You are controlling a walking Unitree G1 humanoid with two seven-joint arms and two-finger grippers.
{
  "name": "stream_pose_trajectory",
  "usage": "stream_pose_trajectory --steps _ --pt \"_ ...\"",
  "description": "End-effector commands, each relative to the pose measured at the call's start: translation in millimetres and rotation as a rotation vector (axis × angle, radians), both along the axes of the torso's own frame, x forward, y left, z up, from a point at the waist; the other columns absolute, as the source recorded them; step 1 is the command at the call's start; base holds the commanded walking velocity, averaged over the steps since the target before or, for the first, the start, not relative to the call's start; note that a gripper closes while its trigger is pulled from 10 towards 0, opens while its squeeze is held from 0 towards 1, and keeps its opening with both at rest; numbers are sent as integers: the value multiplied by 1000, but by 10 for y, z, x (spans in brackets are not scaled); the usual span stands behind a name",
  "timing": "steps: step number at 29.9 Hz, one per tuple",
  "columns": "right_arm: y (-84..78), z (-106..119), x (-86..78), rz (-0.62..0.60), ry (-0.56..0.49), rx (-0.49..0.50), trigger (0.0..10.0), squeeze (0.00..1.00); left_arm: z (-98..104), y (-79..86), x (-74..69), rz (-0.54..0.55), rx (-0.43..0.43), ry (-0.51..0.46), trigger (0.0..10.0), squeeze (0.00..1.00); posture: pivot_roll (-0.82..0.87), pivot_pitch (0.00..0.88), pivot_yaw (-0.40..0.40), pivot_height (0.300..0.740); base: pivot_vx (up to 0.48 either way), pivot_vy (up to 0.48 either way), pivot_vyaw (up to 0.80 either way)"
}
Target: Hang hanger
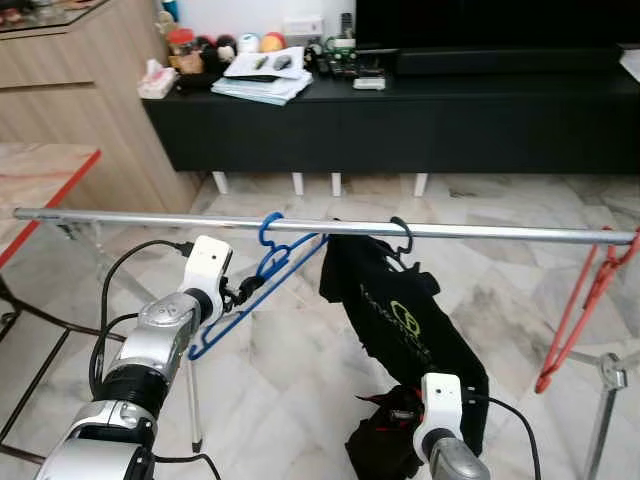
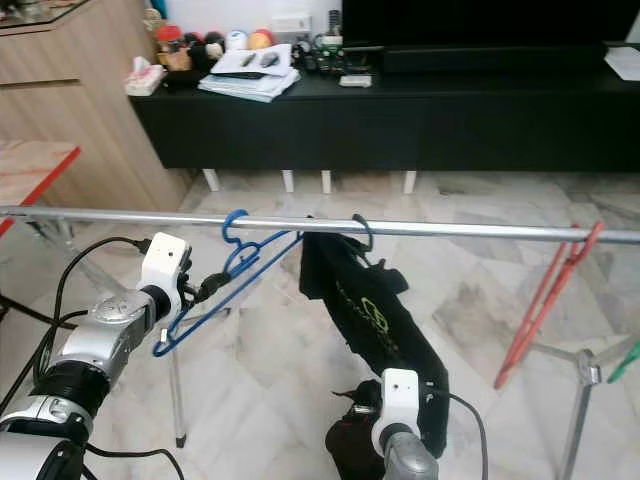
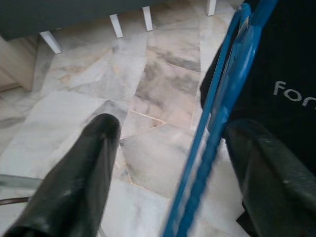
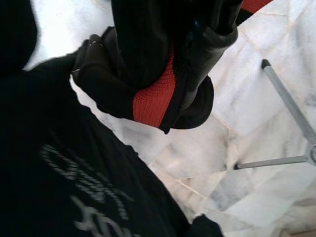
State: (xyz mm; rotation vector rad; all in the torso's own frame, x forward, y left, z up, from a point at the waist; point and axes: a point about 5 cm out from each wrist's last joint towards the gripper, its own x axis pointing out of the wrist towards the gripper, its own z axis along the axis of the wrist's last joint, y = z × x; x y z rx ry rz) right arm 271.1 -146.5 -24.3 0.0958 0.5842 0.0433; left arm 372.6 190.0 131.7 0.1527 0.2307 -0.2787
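our left gripper (image 1: 243, 290) has its fingers apart around the blue hanger (image 1: 262, 285), hooked on the rail (image 1: 500, 233). our right gripper (image 1: 400, 415) seems clamped on a black-and-red item beside the black shirt (image 1: 405, 320).

A black TV console (image 1: 400, 120) stands on marble floor (image 1: 300, 350).

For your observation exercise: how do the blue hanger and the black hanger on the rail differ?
The blue hanger is bare, while the black hanger carries a black shirt. The blue hanger tilts toward the left gripper, whose open jaws flank it; the black one hangs untouched. Both hook over the metal rail.
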Motion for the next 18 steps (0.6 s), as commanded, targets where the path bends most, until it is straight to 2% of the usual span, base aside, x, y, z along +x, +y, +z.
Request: stream_pose_trajectory --steps 1,18 --pt "43 -18 -15 11 12 9 10000 0 28 48 -9 2 5 -7 10000 1000 -19 59 78 740 0 0 0" --pt "43 -18 -15 11 12 9 10000 0 28 48 -9 2 5 -7 10000 1000 -19 59 78 740 0 0 0"
